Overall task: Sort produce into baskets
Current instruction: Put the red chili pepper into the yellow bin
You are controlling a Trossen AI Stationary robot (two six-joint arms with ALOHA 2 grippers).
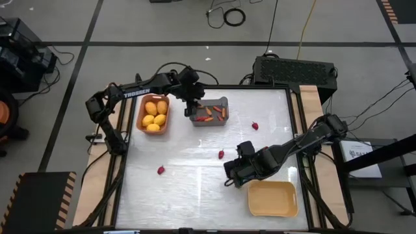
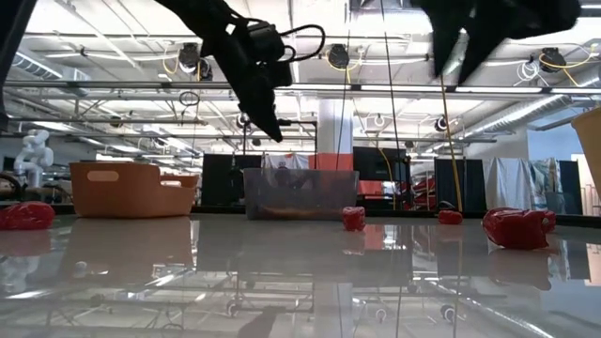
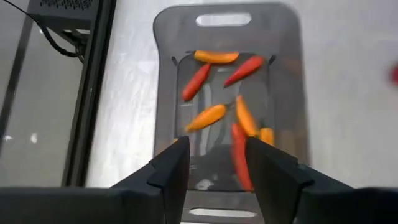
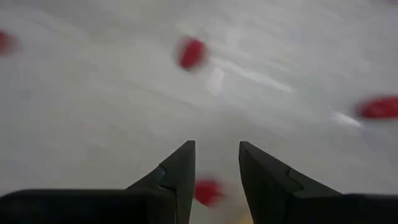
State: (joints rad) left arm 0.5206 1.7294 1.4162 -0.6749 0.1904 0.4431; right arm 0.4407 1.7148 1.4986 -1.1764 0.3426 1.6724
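My left gripper (image 3: 214, 162) is open and empty, pointing down above the near end of the dark grey bin (image 1: 218, 104), which holds several orange and red peppers (image 3: 214, 115). The orange-brown bin (image 1: 138, 117) holds several yellow fruits (image 1: 155, 115). My right gripper (image 4: 216, 163) is open, above the table near the pale yellow bin (image 1: 273, 198), high in the low view (image 2: 470, 42). A dark-red berry (image 4: 208, 191) shows below, between its fingers. Other berries lie on the table (image 1: 221, 155), (image 1: 255, 125), (image 1: 160, 170).
The three bins stand apart: the orange-brown bin and the grey bin at the far side, the pale yellow bin at the near right. The white table top (image 1: 195, 188) is bare between the berries. A black box (image 1: 296, 68) sits beyond the far edge.
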